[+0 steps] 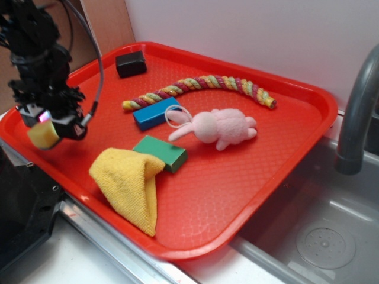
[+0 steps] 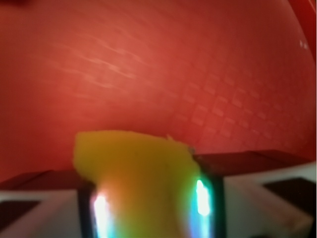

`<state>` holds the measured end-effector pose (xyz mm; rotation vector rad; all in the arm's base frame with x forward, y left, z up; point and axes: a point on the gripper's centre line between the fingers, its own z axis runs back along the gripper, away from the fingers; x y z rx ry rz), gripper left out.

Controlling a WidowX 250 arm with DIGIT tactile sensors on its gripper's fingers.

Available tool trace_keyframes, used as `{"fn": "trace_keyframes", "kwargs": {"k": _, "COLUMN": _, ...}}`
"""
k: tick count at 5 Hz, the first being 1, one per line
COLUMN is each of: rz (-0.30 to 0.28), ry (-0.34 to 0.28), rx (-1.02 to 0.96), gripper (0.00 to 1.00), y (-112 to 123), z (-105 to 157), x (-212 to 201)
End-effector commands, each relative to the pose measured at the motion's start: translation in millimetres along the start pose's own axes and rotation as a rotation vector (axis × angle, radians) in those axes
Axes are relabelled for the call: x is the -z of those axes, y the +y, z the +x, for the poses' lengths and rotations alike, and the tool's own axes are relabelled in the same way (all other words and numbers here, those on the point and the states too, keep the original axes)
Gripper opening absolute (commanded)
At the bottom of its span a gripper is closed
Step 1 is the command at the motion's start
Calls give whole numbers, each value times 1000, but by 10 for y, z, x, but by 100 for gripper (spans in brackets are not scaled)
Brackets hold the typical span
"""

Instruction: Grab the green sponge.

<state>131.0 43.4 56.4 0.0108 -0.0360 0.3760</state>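
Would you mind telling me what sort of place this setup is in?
Probably a kitchen-style sink counter used as a robot test station. A grey faucet stands over a steel sink basin at the right, and a red tray of props lies beside it, where the gripper holds the green sponge.

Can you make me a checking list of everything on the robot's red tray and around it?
Surface: red tray on a counter.
Job's things: green sponge, yellow foam, held in the hand above the tray's left edge.
Clutter: yellow cloth, green block, blue block, pink bunny, rope toy, black block.
Grippers: hand shut on the sponge; the wrist view shows it between the fingers.
Cables: black cable hanging by the arm.
Surroundings: sink, faucet.
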Motion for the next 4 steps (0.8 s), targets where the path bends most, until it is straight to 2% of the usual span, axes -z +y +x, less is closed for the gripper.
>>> {"fn": "trace_keyframes", "kwargs": {"k": 1, "rz": -212, "ry": -164, "rx": 148, "gripper": 0, "y": -392, "z": 276, "x": -1055}}
{"fn": "trace_keyframes", "kwargs": {"k": 2, "rz": -210, "ry": -154, "rx": 152, "gripper": 0, "y": -567, "z": 438, "x": -1227}}
{"fn": "trace_keyframes", "kwargs": {"k": 4, "rz": -142, "ry": -117, "rx": 170, "gripper": 0, "y": -593, "z": 536, "x": -1228}}
